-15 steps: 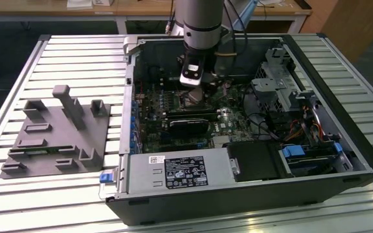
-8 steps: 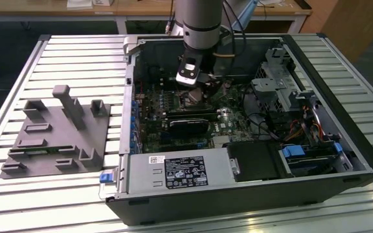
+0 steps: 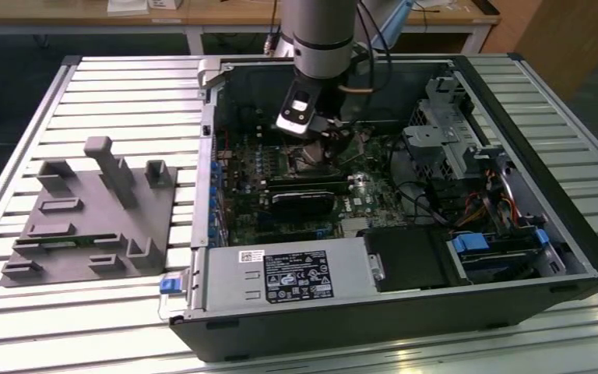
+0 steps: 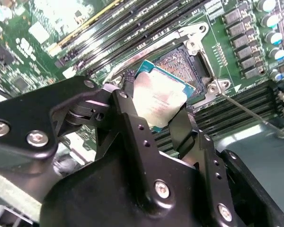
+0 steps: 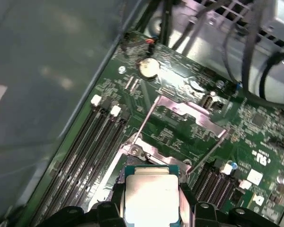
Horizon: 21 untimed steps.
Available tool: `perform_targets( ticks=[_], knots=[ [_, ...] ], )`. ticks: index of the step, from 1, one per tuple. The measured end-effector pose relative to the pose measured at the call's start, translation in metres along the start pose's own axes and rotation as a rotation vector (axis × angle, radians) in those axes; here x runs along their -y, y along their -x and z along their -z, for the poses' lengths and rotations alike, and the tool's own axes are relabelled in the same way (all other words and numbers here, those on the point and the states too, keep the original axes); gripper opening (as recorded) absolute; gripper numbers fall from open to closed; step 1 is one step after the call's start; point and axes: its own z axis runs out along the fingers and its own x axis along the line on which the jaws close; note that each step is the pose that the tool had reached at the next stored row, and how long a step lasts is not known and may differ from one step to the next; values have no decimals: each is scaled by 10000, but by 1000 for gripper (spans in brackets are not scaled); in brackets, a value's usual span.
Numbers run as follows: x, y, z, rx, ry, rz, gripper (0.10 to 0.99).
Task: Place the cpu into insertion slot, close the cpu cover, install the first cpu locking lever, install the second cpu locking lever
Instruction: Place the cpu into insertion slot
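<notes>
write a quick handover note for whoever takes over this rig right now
The gripper is shut on the cpu, gripping it by its edges. The chip is tilted just above the insertion slot.
The cpu cover is swung open, off the slot.
The locking levers are two thin rods that look unlatched and stand free.
Done: the cpu is in the grip at the slot.
Left: the cpu is not yet seated, the cover is not closed, and neither lever is installed.
</notes>
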Motion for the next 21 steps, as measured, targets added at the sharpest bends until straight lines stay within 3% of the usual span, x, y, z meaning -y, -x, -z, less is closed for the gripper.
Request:
perform_targets(
  ticks=[6, 14, 21],
  knots=[
    [0, -2, -10, 75, -7, -997, 541],
    [-8, -38, -22, 116, -9, -1543, 541],
    [-4, -41, -39, 212, -20, -2780, 541]
  ],
)
